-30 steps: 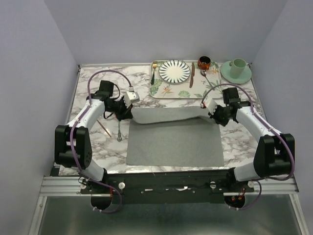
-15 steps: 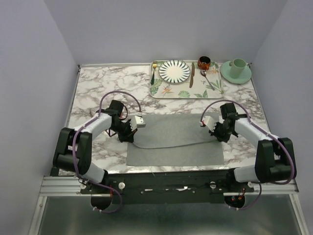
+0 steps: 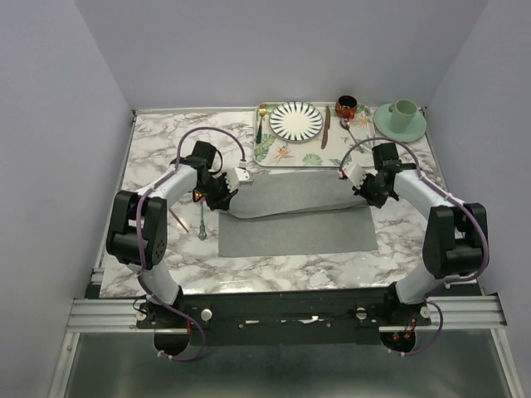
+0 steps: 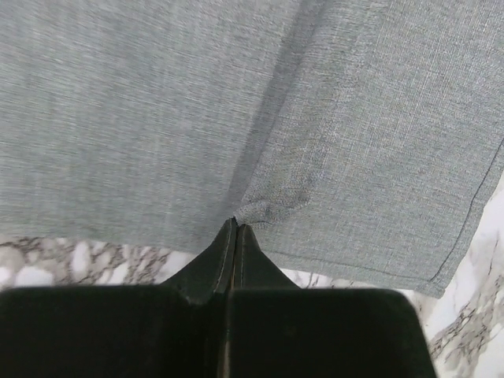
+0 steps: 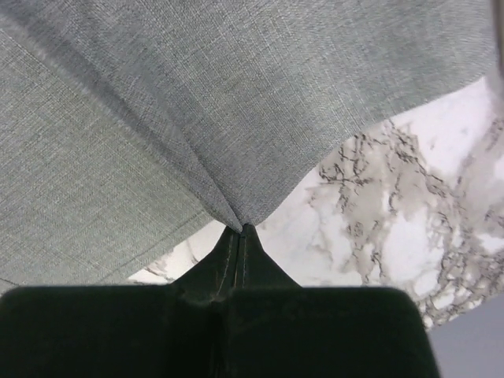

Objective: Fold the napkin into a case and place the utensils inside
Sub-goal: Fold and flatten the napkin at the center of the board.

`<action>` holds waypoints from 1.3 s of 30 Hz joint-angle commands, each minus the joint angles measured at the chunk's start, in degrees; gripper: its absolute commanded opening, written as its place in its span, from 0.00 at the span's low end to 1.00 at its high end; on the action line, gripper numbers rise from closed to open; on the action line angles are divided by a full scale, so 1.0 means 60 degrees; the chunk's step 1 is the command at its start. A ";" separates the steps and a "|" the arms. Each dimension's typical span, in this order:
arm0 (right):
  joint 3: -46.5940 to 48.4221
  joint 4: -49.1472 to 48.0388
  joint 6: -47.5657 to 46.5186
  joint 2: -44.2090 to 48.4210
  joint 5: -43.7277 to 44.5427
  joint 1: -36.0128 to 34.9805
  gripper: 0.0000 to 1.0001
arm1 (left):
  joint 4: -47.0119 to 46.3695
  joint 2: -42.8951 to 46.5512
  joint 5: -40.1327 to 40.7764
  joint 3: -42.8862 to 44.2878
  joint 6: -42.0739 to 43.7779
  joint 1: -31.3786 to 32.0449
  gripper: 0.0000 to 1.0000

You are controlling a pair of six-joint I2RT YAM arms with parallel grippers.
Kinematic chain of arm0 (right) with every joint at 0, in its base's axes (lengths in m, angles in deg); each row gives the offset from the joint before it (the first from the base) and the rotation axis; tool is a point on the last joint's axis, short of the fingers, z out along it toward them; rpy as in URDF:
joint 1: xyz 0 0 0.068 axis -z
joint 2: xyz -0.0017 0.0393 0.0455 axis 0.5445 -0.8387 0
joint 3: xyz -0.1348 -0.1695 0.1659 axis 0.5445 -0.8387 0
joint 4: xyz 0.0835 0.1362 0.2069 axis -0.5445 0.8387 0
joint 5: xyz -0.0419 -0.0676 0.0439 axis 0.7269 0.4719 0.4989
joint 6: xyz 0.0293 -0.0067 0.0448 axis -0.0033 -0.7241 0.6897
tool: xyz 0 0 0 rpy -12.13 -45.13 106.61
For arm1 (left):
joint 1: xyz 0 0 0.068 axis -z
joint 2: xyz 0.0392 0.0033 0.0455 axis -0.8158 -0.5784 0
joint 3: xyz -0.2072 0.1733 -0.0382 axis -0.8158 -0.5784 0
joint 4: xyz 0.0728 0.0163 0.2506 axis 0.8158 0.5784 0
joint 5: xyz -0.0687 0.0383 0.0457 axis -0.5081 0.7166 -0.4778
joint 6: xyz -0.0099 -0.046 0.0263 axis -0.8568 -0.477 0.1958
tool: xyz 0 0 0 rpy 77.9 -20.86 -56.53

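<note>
Marble-patterned tabletop [image 3: 166, 141] carries the plain grey square cloth napkin [image 3: 299, 236], which lies in the middle with a raised fold across its far half, held between the two arms. Left gripper [image 3: 222, 189] has its jaws pressed together on a small pucker at the cloth's edge. The right gripper [image 3: 362, 186] likewise pinches a gathered corner at its very fingertips. Holds this shallow may let the fabric slip free if one arm pulls harder than the other, and an uneven pull would likely skew the fold. The left arm is also near the utensils, so a sweep could knock them. Count: one napkin, two closed grippers and five utensils, three on the tray plus a gold-bowled spoon with pale-green handle [image 3: 202, 220] and a thin copper-pink fork [image 3: 178, 219], both lying just left of the napkin
</note>
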 commanded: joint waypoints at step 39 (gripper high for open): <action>-0.2435 0.1942 -0.0545 0.3146 -0.0605 0.0016 0.01 | 0.1208 0.3283 0.0458 -0.2248 0.0136 0.0995 0.00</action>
